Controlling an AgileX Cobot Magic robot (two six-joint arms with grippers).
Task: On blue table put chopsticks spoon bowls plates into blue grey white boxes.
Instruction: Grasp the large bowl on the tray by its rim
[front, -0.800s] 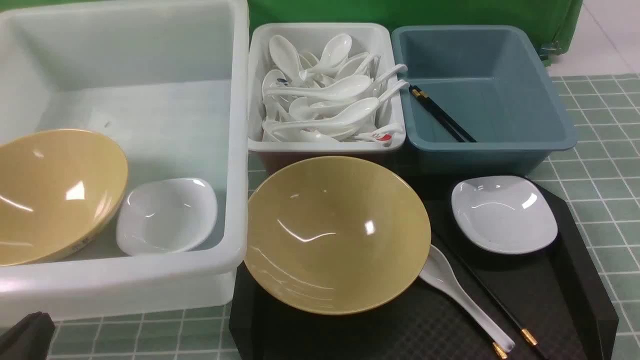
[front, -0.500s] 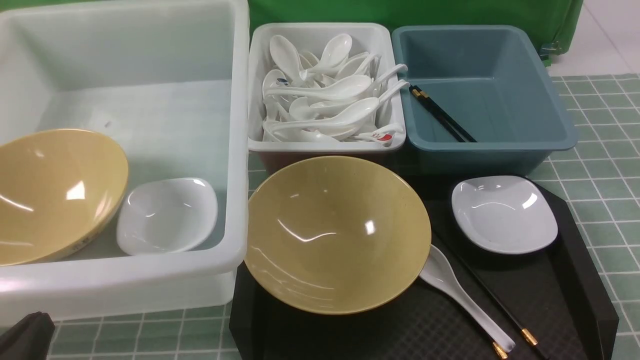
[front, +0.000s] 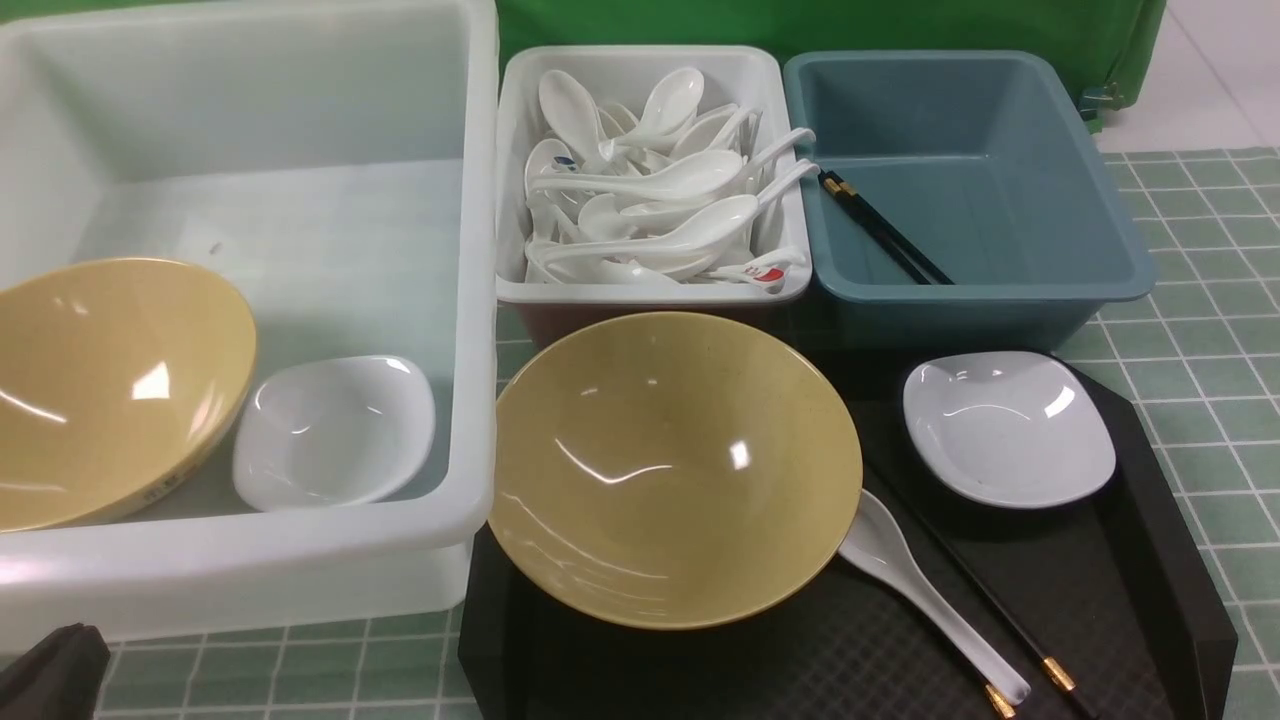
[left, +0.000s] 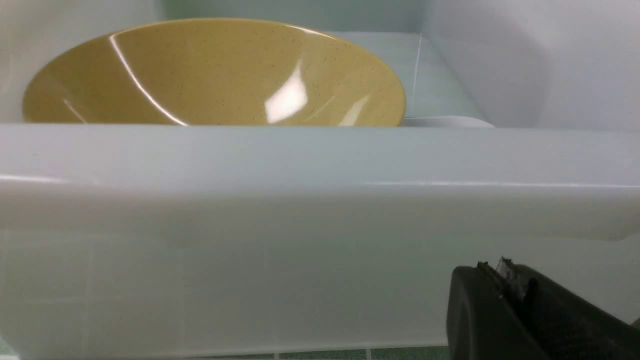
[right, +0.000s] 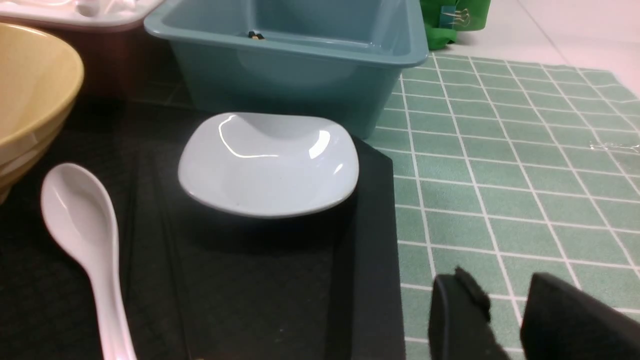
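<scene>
Over the gridded table (right: 500, 165), right pincer (right: 500, 280) ajar and empty, left pincer (left: 502, 270) closed

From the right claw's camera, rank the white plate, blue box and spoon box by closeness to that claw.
Measured from the right gripper:
1. White plate, on the black tray.
2. Blue box, behind the plate.
3. Spoon box, farthest, beside the blue box.

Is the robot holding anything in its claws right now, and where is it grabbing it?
Nothing is held. The left gripper is shut on nothing by the white tub; the right gripper is open, empty.
</scene>
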